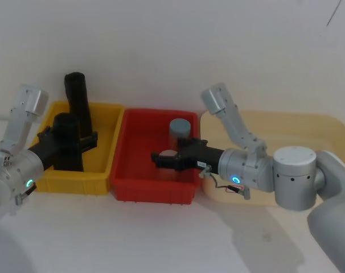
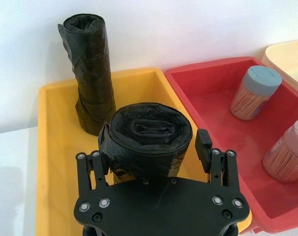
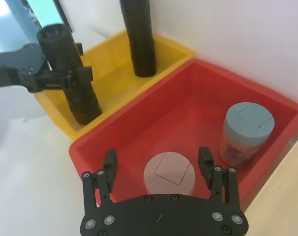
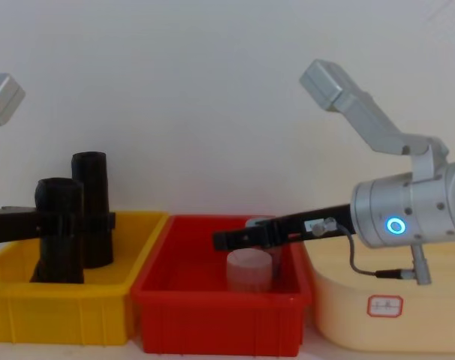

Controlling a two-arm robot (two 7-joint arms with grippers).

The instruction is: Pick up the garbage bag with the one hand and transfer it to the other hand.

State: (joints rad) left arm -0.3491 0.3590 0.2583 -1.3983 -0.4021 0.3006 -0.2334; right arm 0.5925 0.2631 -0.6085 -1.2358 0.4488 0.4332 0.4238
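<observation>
The left gripper [image 1: 88, 141], the one with the green ring at its wrist, reaches in from the robot's left and is open around the garbage bag [image 2: 149, 135]. Its fingers sit on either side of the roll about halfway up. The black roll stands upright in the yellow bin [image 1: 70, 185], near the front wall. Its lower end is down inside the bin, and the rim hides whether it rests on the floor. Just behind it a second black roll [image 1: 77, 102] stands a little taller against the back wall, apart from the gripper.

The right gripper [image 3: 158, 156], blue-ringed, is held out level over the red bin [image 1: 155, 192] next door. Its two fingers are spread wide and hold nothing. Directly under them is a pink-lidded jar [image 3: 168, 173] — the wrist view shows the fingertips on either side of the lid and above it, not touching. A jar with a grey-blue lid [image 3: 247, 123] stands farther back in the same bin (clear of the fingers). A cream tray [image 4: 348, 319] lies beside the red bin on the robot's right, beneath the right arm's wrist.
</observation>
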